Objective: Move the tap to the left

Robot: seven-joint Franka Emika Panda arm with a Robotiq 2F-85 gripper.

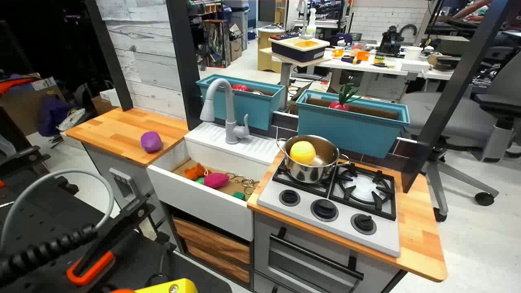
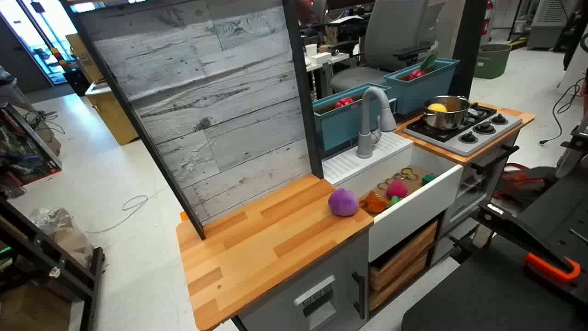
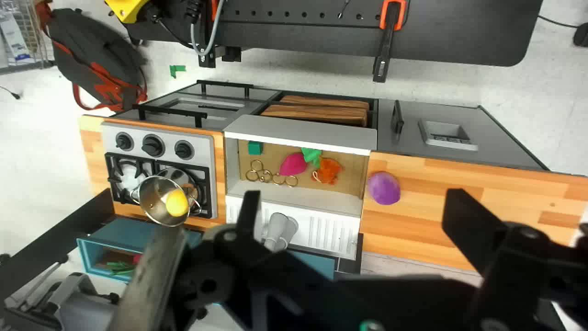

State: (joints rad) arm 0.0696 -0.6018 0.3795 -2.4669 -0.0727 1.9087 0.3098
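The grey tap [image 1: 230, 110] stands upright on the white ribbed ledge behind the sink. Its spout arches over and hangs down to the left of the stem in this exterior view. In an exterior view the tap [image 2: 366, 128] has its spout to the right of the stem. In the wrist view the tap [image 3: 278, 227] is seen from above, beside the left finger and partly hidden by the gripper. My gripper [image 3: 353, 191] is open with wide-apart fingers and nothing between them. It appears high above the kitchen unit and is out of both exterior views.
The white sink [image 1: 195, 203] holds soft toys, rings and a green block. A purple toy [image 1: 151, 142] lies on the wooden counter [image 2: 257, 248]. A steel pot [image 1: 311, 173] with a yellow ball stands on the stove. Teal planters [image 1: 350, 126] and dark posts [image 2: 303, 92] rise behind.
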